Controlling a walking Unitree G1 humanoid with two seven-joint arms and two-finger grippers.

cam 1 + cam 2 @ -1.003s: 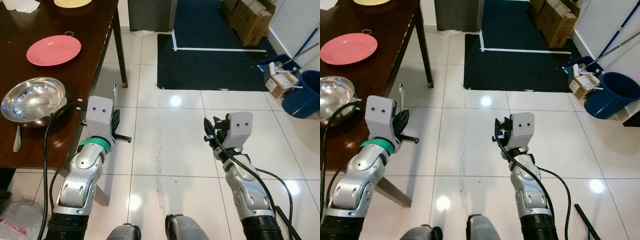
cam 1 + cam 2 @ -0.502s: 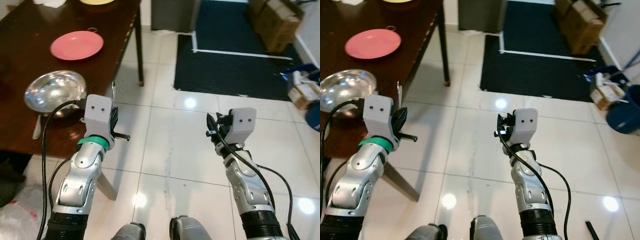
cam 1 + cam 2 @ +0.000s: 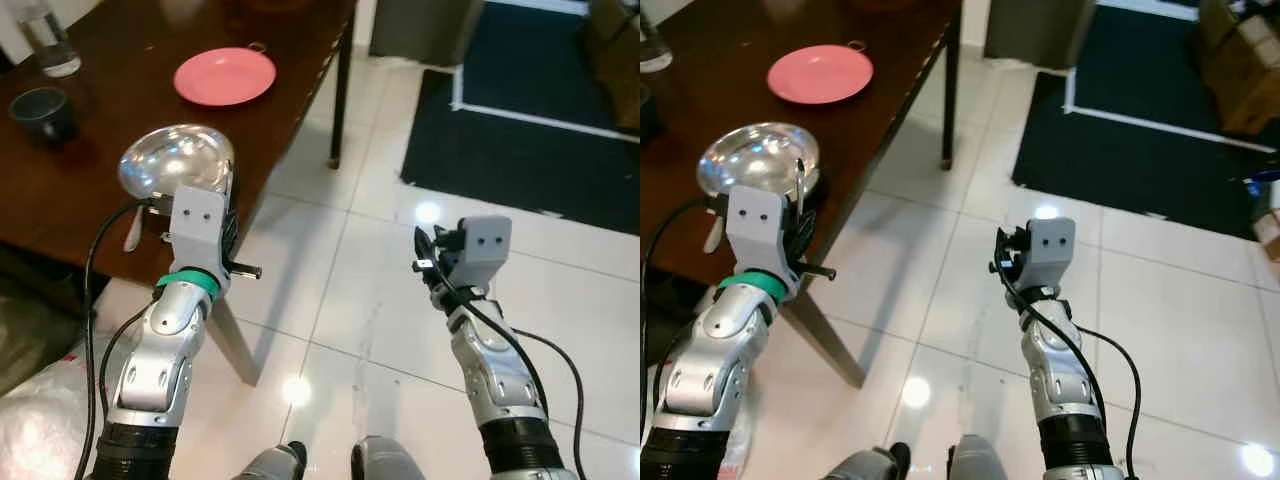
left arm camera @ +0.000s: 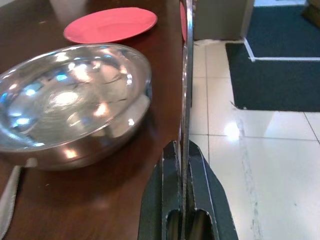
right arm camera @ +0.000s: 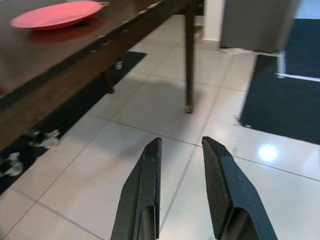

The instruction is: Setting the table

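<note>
My left gripper (image 3: 229, 232) is shut on a thin silver piece of cutlery (image 4: 187, 75) that stands upright between its fingers; its upper end is cut off, so I cannot tell its kind. It hovers at the near edge of the dark wooden table (image 3: 120, 110), right beside a shiny steel bowl (image 3: 175, 160). A pink plate (image 3: 225, 75) lies farther back. A pale spoon (image 3: 134, 226) rests next to the bowl. My right gripper (image 3: 425, 262) is open and empty above the tiled floor, away from the table.
A dark cup (image 3: 40, 110) and a glass (image 3: 50, 45) stand at the table's far left. A table leg (image 3: 340, 110) drops to the floor beside a dark mat (image 3: 520, 150). A white plastic bag (image 3: 35, 430) lies low on the left.
The camera has swung left, bringing the table closer and more into view. My left gripper with the cutlery now sits by the bowl. Both arms keep their pose.
</note>
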